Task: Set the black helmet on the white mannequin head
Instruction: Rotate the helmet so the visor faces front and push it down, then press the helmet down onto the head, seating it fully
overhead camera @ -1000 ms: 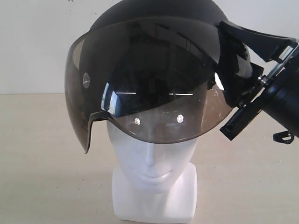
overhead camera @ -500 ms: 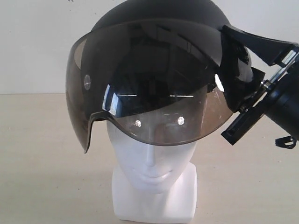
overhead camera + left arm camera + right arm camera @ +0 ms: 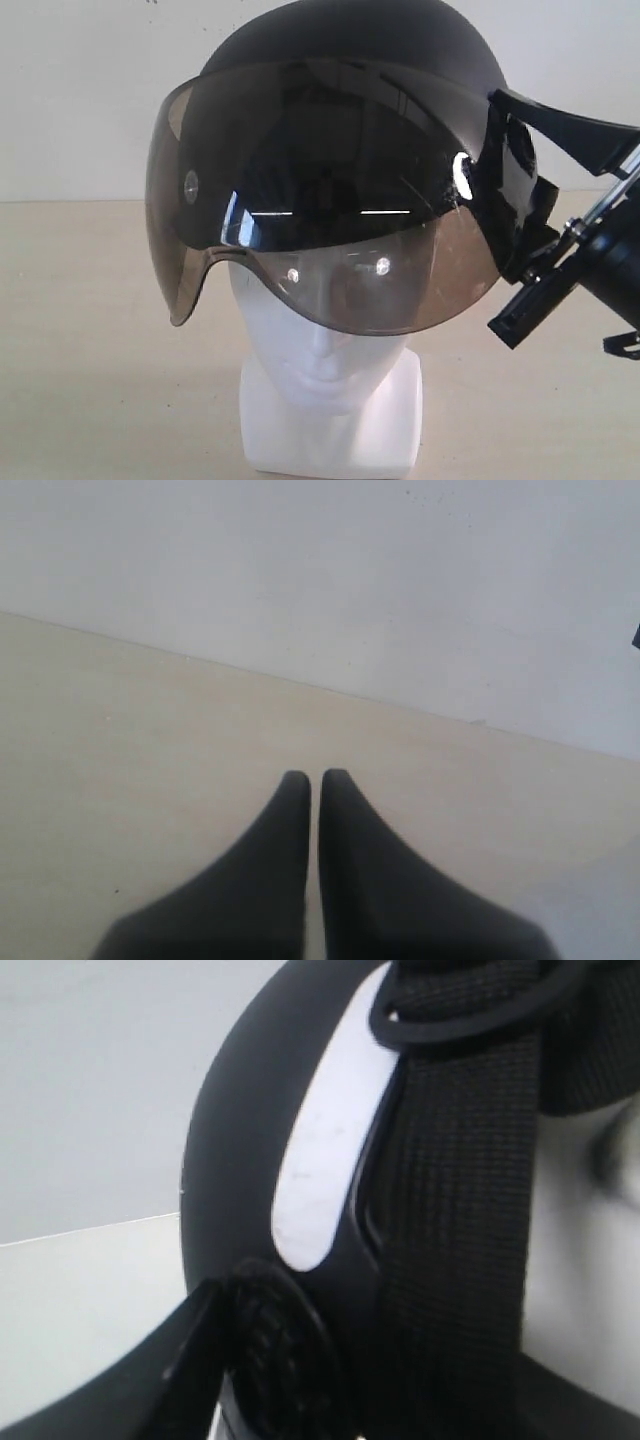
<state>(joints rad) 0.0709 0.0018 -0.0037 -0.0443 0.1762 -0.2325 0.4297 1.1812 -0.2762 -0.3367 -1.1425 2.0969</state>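
The black helmet (image 3: 350, 60) sits over the white mannequin head (image 3: 330, 390), its smoky visor (image 3: 320, 240) covering the eyes and nose bridge. My right gripper (image 3: 508, 160) is at the helmet's right side. One finger (image 3: 560, 120) lies along the outer shell by the visor pivot; the other is hidden. In the right wrist view that outer finger (image 3: 185, 1355) rests beside the round pivot knob (image 3: 280, 1350), with the helmet shell (image 3: 230, 1160) and woven chin strap (image 3: 460, 1210) filling the picture. My left gripper (image 3: 315, 777) hangs shut over bare table, away from the helmet.
The mannequin stands on a pale wooden table (image 3: 90, 350) near its front, with a plain white wall (image 3: 70, 100) behind. The right arm's black body (image 3: 615, 260) hangs just right of the helmet.
The helmet has sunk and tipped forward on the head, so the visor hangs lower over the face. My right gripper has shifted down and to the right with it.
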